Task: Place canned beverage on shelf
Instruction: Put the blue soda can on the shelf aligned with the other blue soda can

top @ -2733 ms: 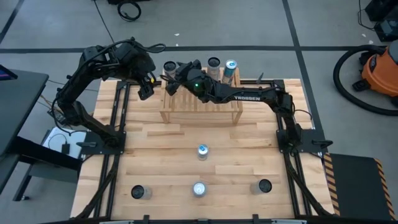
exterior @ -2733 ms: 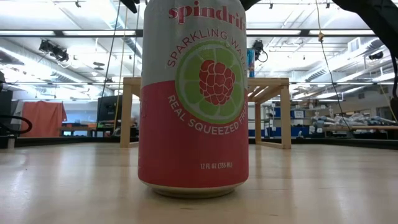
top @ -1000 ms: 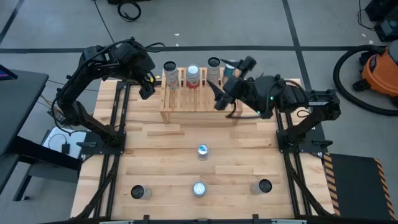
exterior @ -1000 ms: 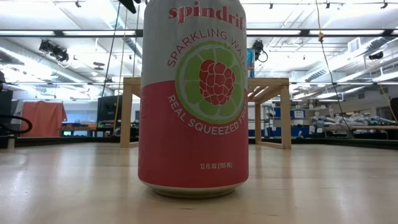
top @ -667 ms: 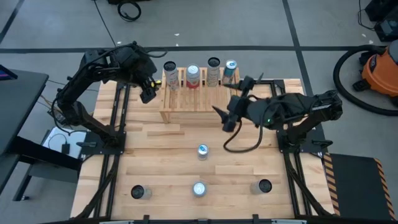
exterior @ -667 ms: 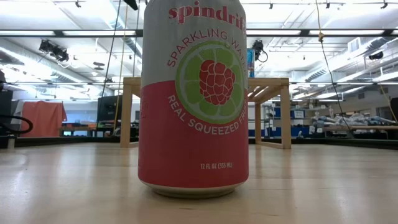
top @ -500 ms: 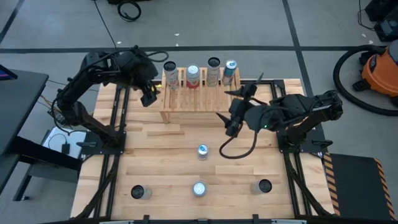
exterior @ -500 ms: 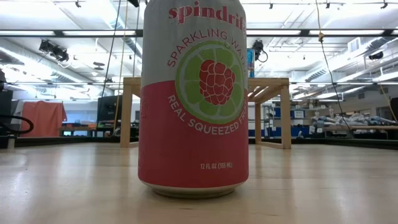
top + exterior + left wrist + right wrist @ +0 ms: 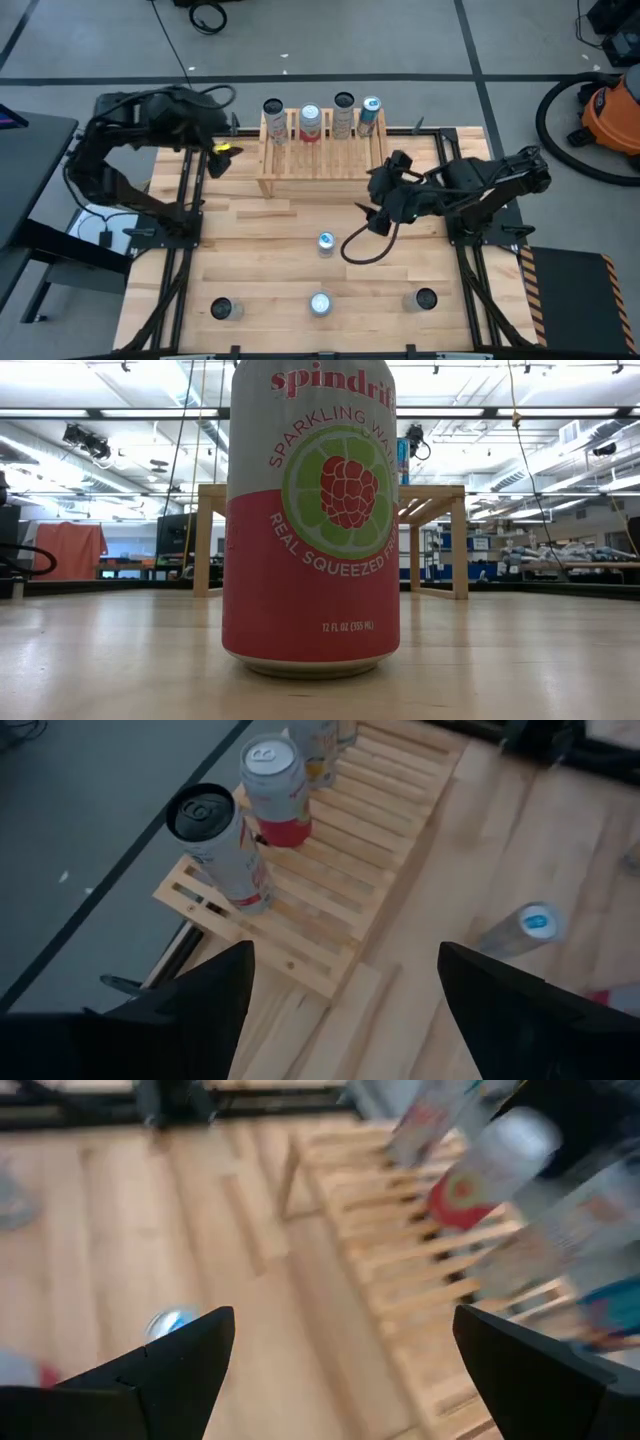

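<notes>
Nearest the low camera, a pink-and-white can point(image 9: 312, 520) stands upright on the desk point(image 9: 260, 260); it looks to be the front middle can point(image 9: 319, 303) seen from above. The front row holds three cans: dark-topped left point(image 9: 221, 309), middle, and dark-topped right point(image 9: 426, 298).

One more silver-blue-topped can point(image 9: 326, 243) stands alone mid-desk, upright, long axis vertical. That makes four cans loose on the desk.

The right end effector point(image 9: 378, 205) hangs over the desk between this can and the shelf point(image 9: 320, 165), fingers apart and empty. In the right wrist view the can point(image 9: 168, 1323) lies ahead of the fingers, offset to one side. From above, the can sits just toward the front and toward the left of it, near but apart. The right arm is clearly the nearer one. Judgement: that can is the likely next pick; the end effector must come down and swing slightly toward the desk's centre.

The shelf stands at the far middle of the desk with four upright cans point(image 9: 321, 120) in a row along its far edge.

The left end effector point(image 9: 217, 160) hovers off the shelf's left end, fingers part-way apart, holding nothing, well away from the loose cans.
</notes>
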Robot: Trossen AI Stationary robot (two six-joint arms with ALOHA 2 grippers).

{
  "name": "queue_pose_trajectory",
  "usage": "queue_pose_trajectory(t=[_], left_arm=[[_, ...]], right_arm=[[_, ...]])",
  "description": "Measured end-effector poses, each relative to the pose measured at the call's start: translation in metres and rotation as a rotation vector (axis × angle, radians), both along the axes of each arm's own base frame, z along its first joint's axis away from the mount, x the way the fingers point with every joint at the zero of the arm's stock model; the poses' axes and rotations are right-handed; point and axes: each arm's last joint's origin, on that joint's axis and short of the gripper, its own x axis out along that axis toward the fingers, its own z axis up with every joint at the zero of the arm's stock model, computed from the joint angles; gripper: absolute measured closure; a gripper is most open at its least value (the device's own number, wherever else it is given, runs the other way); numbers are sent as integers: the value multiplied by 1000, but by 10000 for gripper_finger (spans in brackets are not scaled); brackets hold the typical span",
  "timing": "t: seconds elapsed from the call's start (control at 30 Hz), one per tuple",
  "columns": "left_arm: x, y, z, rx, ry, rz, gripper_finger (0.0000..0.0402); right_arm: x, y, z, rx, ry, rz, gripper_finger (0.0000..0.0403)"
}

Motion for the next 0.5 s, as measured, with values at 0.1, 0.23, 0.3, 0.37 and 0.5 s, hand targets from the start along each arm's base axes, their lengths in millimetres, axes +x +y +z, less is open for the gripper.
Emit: queue_pose_trajectory(t=[0.1, 0.23, 0.3, 0.37, 0.5], left_arm=[[-12, -5, 5, 2, -35, -12, 84], [-24, -9, 9, 8, -64, -19, 84], [-28, -9, 10, 11, -72, -19, 84], [-29, -9, 10, 12, -75, -19, 84], [-28, -9, 10, 11, -73, -20, 84]], right_arm=[[6, 3, -16, 83, 32, 34, 16], [21, 10, -33, 167, -24, 87, 16], [26, 13, -41, 203, -43, 113, 16], [31, 15, -49, 222, -67, 119, 16], [37, 18, -71, 237, -79, 126, 16]])
